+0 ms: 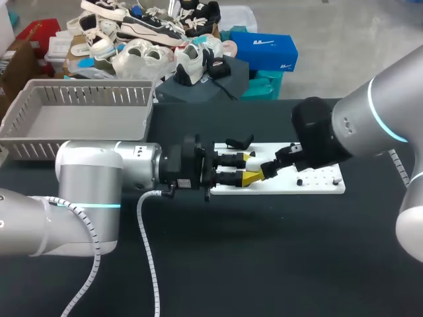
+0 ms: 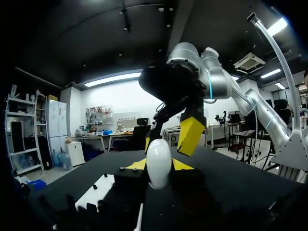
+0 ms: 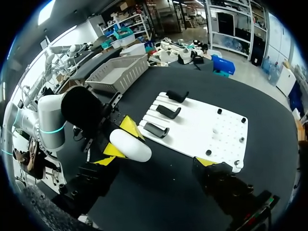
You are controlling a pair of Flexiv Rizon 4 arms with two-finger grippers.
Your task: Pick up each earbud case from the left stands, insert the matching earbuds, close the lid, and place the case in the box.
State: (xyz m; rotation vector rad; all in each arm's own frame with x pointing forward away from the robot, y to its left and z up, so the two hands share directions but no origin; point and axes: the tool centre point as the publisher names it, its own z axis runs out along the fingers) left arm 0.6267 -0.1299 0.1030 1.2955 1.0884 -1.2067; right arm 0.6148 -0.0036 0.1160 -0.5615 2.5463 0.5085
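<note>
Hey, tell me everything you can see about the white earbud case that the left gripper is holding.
The glossy white, egg-shaped plastic earbud case is smooth and rounded. No gap shows, so its lid looks shut. It is clamped between the yellow tips of the left gripper, held off the surface beside the flat white board. The right gripper hovers open just over it; whether it touches the case cannot be told.

A black table bears a white board and grey basket.
</note>
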